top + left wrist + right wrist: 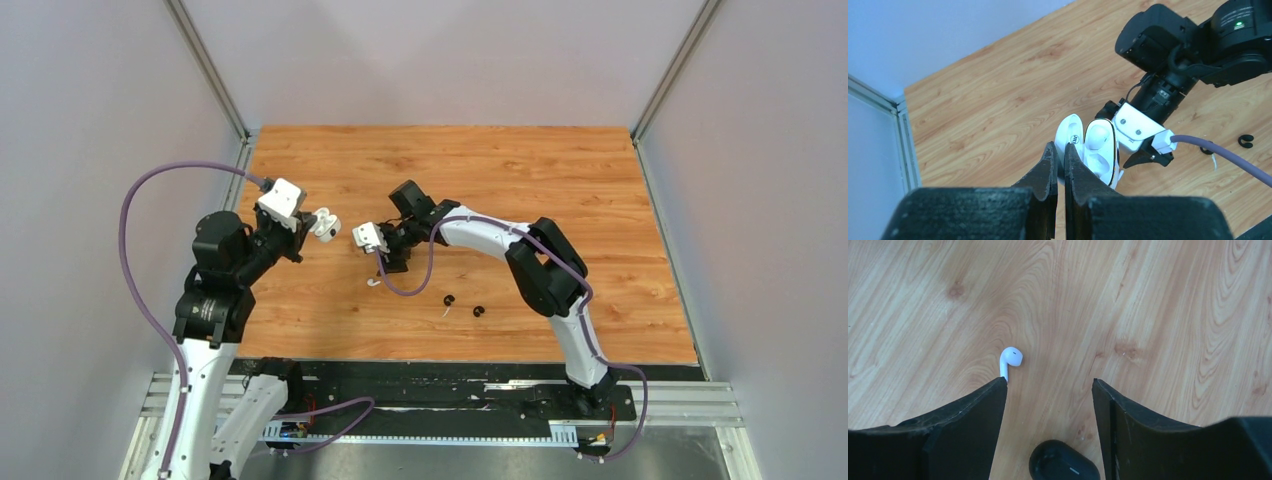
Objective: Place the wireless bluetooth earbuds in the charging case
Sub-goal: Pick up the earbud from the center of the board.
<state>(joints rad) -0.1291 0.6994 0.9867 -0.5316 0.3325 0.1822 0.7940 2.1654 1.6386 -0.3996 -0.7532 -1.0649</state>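
Right gripper [1049,381]: we see jaws spread wide | white earbud [1011,358] lies on the table [1148,315] just ahead of one fingertip [994,394], off the gap's centre, stem pointing back at it | left gripper [1059,146], farther off, pinches the open white case [1098,150].

The wood-grain table [520,170] carries a white earbud [1010,359] just beyond one fingertip of the right hand [1049,381], a black case [1064,467] between its fingers, and, apart from that hand towards the arm bases, a black earbud [449,299] beside a second black earbud [478,311]
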